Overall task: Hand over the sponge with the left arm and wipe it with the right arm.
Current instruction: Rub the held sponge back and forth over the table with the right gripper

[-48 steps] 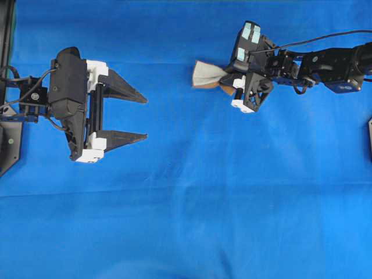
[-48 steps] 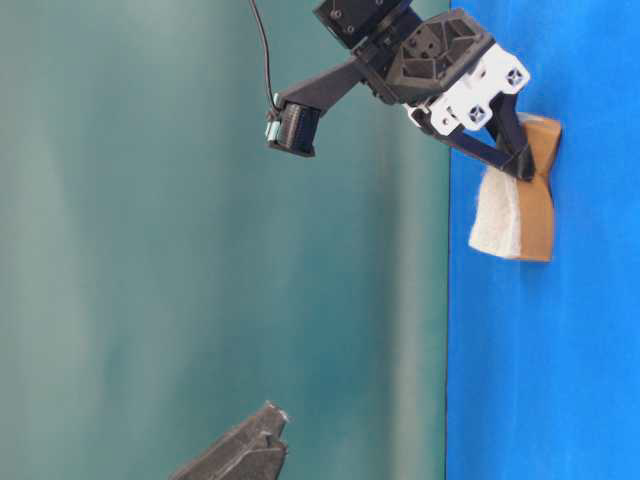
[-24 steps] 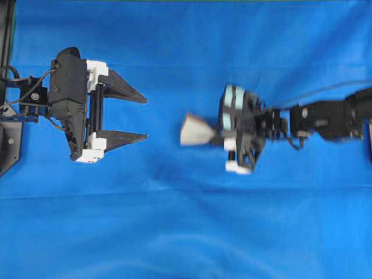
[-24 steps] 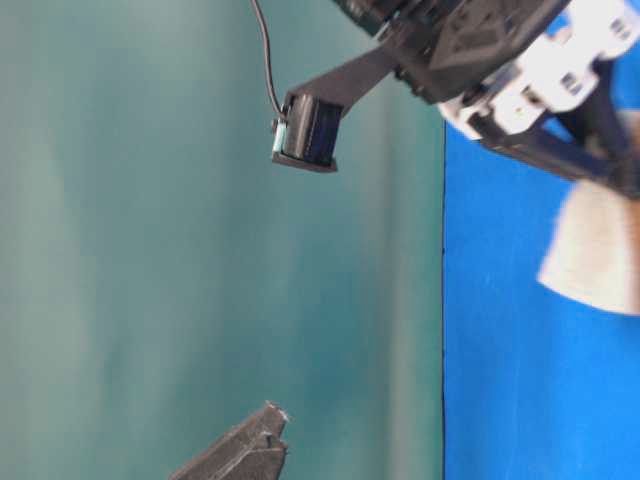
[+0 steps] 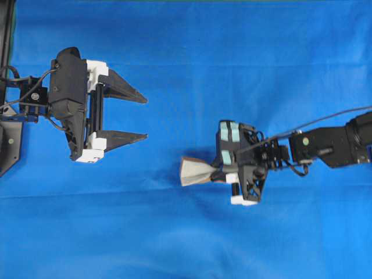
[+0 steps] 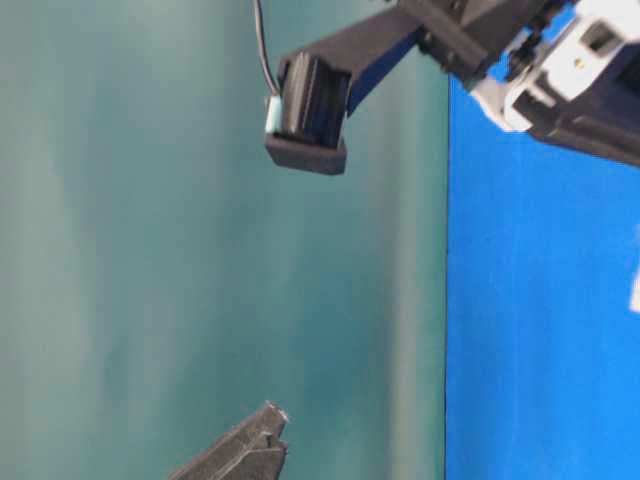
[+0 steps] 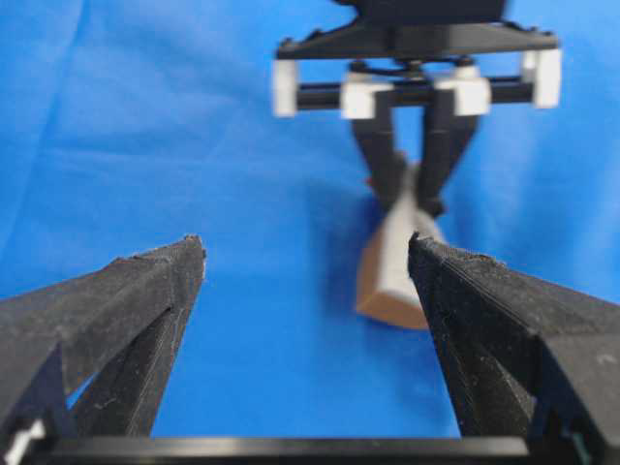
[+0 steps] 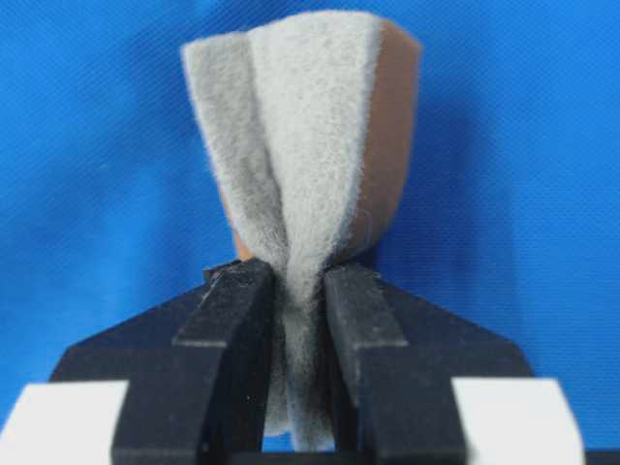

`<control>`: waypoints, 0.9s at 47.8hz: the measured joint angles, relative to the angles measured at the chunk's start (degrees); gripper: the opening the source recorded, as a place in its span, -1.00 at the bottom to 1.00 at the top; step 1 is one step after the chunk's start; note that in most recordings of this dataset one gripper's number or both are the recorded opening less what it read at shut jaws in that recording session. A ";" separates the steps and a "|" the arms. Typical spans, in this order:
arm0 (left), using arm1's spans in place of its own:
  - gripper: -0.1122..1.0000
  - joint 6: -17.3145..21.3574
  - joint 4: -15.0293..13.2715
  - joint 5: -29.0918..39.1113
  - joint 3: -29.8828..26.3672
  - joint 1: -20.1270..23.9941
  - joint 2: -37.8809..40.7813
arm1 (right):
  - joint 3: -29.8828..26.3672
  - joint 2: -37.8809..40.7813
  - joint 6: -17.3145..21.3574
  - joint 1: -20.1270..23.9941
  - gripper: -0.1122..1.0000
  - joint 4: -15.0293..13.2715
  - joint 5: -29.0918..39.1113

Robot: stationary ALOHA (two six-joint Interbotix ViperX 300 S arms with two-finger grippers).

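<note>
The sponge, grey-white fuzz over an orange-brown base, is pinched near its middle by my right gripper, so it flares out toward the left. Seen from the right wrist, the sponge is squeezed thin between the two black fingers of the gripper. My left gripper stands open at the left with nothing between its fingers. Its wrist view shows the sponge ahead, just past the right fingertip, with the left gripper empty. Whether the sponge touches the cloth I cannot tell.
A blue cloth covers the table. Dark arm mounts stand at the left edge. In the table-level view a teal wall fills the left, with the right arm's black camera block at the top.
My right gripper has carried the sponge from the far middle toward the near side and a little left. The left arm has stayed still and open.
</note>
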 measured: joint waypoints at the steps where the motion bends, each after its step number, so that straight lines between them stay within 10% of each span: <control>1: 0.70 0.00 -0.09 0.00 0.00 0.00 0.00 | 0.09 0.00 -0.09 -0.53 -0.42 -0.35 0.18; 26: 0.70 -0.09 0.00 0.00 0.00 0.00 0.00 | 1.49 -0.70 -1.93 -21.80 -0.42 -8.96 0.62; 43: 0.70 -0.09 -0.09 0.00 0.00 0.00 0.09 | 1.49 -0.79 -0.97 -20.83 -0.42 -8.96 0.26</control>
